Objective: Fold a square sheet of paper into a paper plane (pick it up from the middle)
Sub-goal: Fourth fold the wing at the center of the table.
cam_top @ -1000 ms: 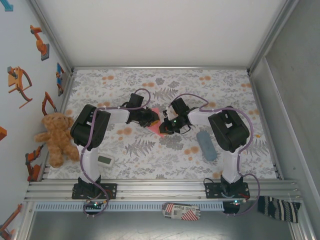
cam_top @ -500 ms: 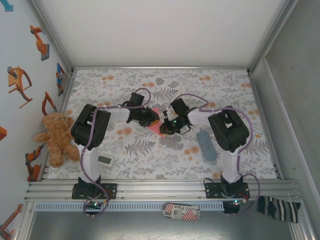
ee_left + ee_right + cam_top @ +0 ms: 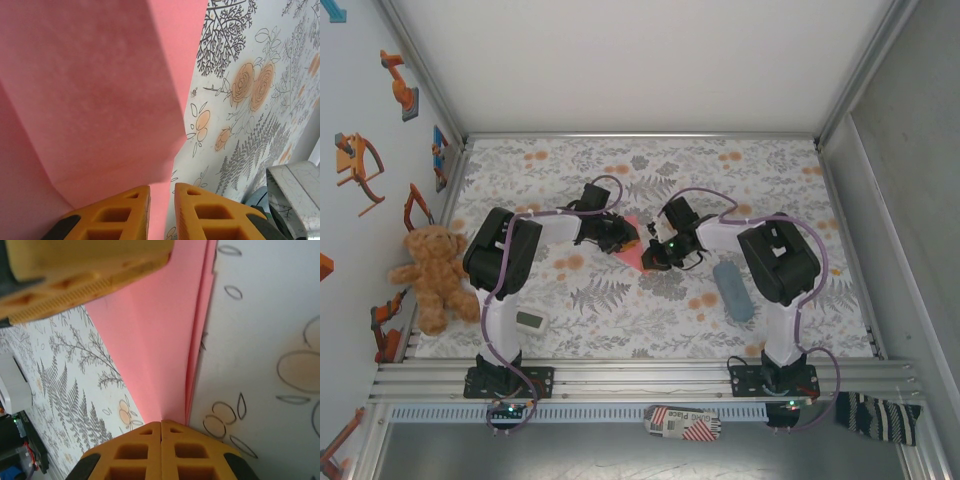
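Note:
The square sheet of paper is salmon pink, partly folded, and lies on the floral table between my two grippers. In the left wrist view the paper rises in a creased flap. My left gripper stands over its right edge, jaws a narrow gap apart, with pink showing through the gap. My right gripper is shut, its tips pinched together on the folded layers of the paper. An orange finger of the left gripper crosses the top of the right wrist view. From above, the left gripper and right gripper nearly touch.
A grey-blue pouch lies inside the bend of the right arm. A small white device sits by the left arm's base. A teddy bear leans at the left wall. A striped box lies below the rail.
Both grippers stay at the paper; the left jaws have narrowed slightly and less pink shows between the grippers from above.

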You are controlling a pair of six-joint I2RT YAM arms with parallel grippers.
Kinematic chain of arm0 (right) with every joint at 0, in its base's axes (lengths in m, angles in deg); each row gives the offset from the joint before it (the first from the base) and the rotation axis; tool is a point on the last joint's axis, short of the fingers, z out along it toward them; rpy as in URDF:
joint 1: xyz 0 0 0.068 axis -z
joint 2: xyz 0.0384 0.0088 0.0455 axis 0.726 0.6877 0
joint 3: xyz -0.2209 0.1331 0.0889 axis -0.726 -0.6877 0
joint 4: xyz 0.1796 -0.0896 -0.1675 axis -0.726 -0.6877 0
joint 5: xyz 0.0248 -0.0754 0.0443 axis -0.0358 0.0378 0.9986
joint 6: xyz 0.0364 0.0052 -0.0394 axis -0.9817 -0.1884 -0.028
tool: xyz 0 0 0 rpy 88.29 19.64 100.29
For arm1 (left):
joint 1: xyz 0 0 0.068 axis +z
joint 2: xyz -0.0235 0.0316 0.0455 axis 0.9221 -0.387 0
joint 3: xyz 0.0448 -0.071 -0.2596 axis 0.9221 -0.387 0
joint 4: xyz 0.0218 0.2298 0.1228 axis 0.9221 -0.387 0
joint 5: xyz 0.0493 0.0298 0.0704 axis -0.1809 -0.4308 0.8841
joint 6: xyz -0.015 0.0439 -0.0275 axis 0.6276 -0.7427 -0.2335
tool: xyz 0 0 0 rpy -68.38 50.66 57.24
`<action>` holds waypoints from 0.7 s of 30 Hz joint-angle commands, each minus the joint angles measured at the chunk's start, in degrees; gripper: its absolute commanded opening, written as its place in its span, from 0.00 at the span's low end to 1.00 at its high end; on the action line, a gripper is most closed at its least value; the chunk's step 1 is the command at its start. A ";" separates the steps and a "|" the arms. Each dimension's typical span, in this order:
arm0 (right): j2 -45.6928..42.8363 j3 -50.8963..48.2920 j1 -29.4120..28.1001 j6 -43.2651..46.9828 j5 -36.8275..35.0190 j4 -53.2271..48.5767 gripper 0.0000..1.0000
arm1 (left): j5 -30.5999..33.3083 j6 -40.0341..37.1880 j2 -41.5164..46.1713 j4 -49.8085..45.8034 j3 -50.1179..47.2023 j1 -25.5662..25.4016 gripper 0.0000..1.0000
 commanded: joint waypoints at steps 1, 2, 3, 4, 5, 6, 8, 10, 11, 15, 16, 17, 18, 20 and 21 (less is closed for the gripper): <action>-1.71 -3.77 -0.40 2.28 1.78 -7.87 0.06 | 5.96 0.41 -4.79 -8.24 -1.88 0.79 0.22; -2.11 -4.10 -0.35 2.67 1.84 -8.57 0.06 | 5.91 0.33 -4.82 -8.27 -1.83 0.88 0.22; -2.63 -4.61 -0.40 3.07 1.58 -9.25 0.06 | 5.86 0.40 -4.88 -8.27 -1.92 0.84 0.22; -3.08 -5.14 -0.36 3.52 0.95 -10.02 0.06 | 5.91 0.39 -4.89 -8.27 -1.87 0.93 0.22; -3.50 -5.48 -0.36 3.80 0.29 -10.74 0.06 | 5.83 0.37 -4.89 -8.30 -1.84 0.94 0.22; -3.89 -5.84 -0.39 4.03 -0.18 -11.36 0.06 | 5.74 0.39 -4.95 -8.27 -1.81 0.93 0.22; -4.79 -6.41 -0.39 4.10 -0.57 -12.01 0.06 | 5.47 0.37 -4.97 -8.18 -1.82 0.93 0.22; -6.54 -6.47 -0.40 4.04 -0.70 -11.97 0.06 | 5.16 0.37 -4.88 -7.93 -1.83 0.89 0.22; -7.61 -6.32 -0.40 4.04 -0.84 -11.54 0.05 | 5.05 0.35 -4.81 -7.88 -1.82 0.84 0.22; -11.71 -5.29 -0.35 2.92 -0.31 -6.63 0.05 | 4.55 0.36 -4.53 -7.51 -1.64 0.83 0.22; -11.84 -4.69 -0.40 2.36 -0.47 -5.54 0.06 | 4.39 0.43 -4.41 -7.52 -1.53 0.67 0.22; -11.23 -3.80 -0.40 1.88 -0.56 -4.59 0.05 | 4.41 0.43 -4.43 -7.48 -1.48 0.68 0.22; -10.25 -2.83 -0.33 1.45 -0.57 -4.19 0.05 | 4.42 0.46 -4.35 -7.52 -1.41 0.66 0.22; -7.83 -0.80 -0.64 0.25 -1.02 -3.07 0.04 | 4.25 0.49 -4.27 -7.33 -1.30 0.68 0.22; -7.00 0.04 -0.77 -0.28 -1.70 -2.64 0.04 | 4.17 0.53 -4.19 -7.28 -1.15 0.66 0.22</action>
